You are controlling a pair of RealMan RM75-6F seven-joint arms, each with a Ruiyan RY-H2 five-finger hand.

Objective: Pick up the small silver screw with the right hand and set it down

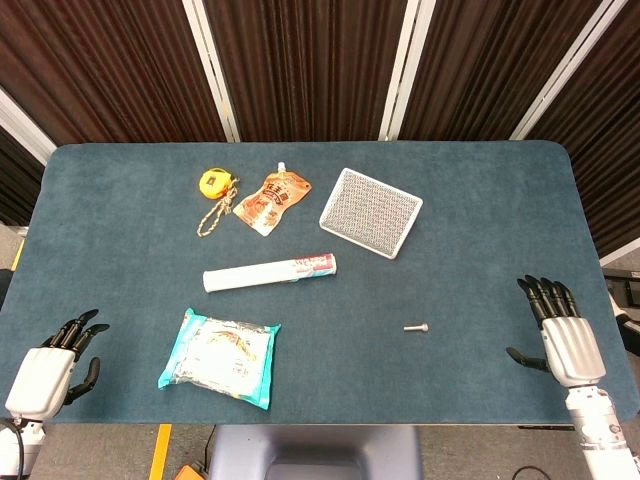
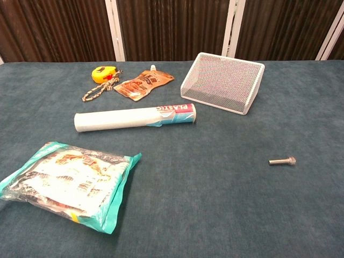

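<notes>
We see the small silver metal screw (image 1: 416, 327) (image 2: 282, 161) lying flat on its side on the blue-green cloth, its shaft running left to right. In the chest view its wider head points to our right and the plain shaft to our left. It lies alone, touching nothing, on the right half of the tabletop, toward the near edge.

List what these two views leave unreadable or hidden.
- Both hands: absent from the chest view, outside its frame; only the head view shows the left hand and right hand.
- Small silver screw: thread detail too small in both views.
- White wire mesh basket: inside hidden by its wall, chest view.
</notes>
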